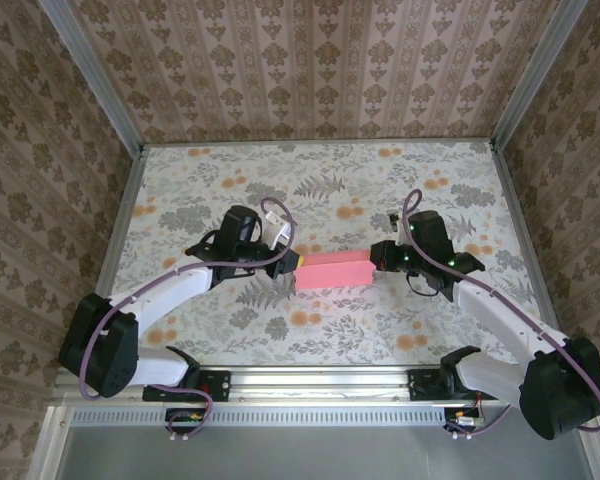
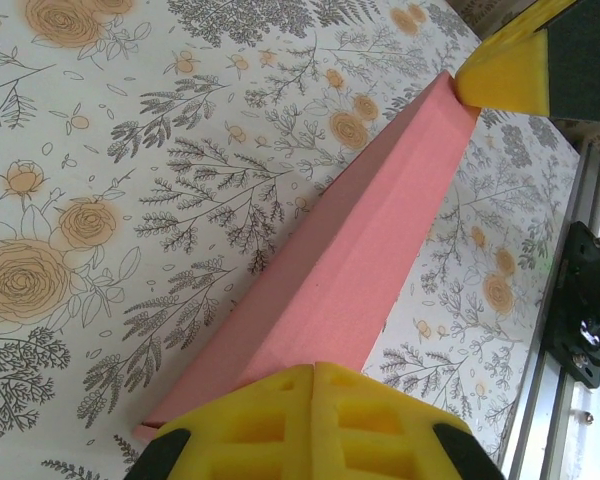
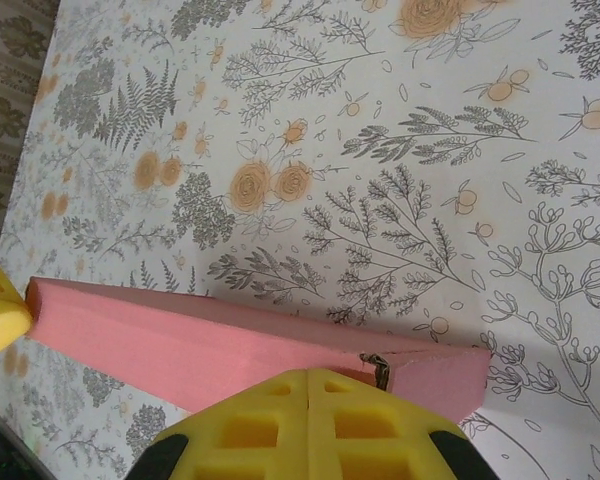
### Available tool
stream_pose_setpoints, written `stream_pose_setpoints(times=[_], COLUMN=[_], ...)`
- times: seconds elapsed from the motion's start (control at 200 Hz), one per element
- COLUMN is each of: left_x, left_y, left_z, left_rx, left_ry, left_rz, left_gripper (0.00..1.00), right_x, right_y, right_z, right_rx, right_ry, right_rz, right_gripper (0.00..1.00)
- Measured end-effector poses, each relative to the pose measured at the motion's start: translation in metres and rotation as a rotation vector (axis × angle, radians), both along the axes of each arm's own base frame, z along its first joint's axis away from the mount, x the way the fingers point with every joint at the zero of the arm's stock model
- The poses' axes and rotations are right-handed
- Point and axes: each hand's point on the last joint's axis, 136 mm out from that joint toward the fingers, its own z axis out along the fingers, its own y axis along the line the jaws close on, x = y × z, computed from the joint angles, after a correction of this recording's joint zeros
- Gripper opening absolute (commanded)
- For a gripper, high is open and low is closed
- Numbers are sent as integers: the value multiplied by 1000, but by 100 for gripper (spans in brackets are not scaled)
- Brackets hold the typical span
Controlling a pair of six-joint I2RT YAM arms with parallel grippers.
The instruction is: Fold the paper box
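Overhead, you have one paper box [image 1: 332, 270] and two grippers. The pink box lies on the floral table [image 1: 380, 180], spanning between the left gripper [image 1: 296, 262] and the right gripper [image 1: 377, 256]. From your left wrist, the left gripper [image 2: 312, 400] is clenched, fingers pressed together, tips at the paper box [image 2: 360, 260] near end. From your right wrist, the right gripper [image 3: 308, 400] is likewise clenched at the opposite end of the paper box [image 3: 230, 345], which is closed up, its inside hidden.

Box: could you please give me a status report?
Left gripper shut at left end of box. Right gripper shut at right end. Box folded up, between them. Nothing in the way.
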Motion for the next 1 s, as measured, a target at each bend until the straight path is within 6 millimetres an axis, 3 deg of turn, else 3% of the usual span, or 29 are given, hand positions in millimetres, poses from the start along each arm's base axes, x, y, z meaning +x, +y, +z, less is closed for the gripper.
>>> stream_pose_setpoints(times=[0.36,0.525,0.655,0.785,1.0], left_x=[-2,4,5,4,0], left_y=[1,-1,1,14,35], left_z=[9,36,52,51,32], left_rx=[61,33,21,47,87], left_ry=[40,8,-15,18,129], left_rz=[27,45,57,113,219], left_gripper=[9,12,17,30,34], right_x=[-6,-2,-5,-12,-17], right_y=[2,5,4,-2,-9], right_z=[14,40,45,38,30], right_rx=[-54,-50,-58,-79,-97], right_ry=[67,37,42,79,125], right_rz=[25,43,49,49,37], right_gripper=[15,23,35,41,41])
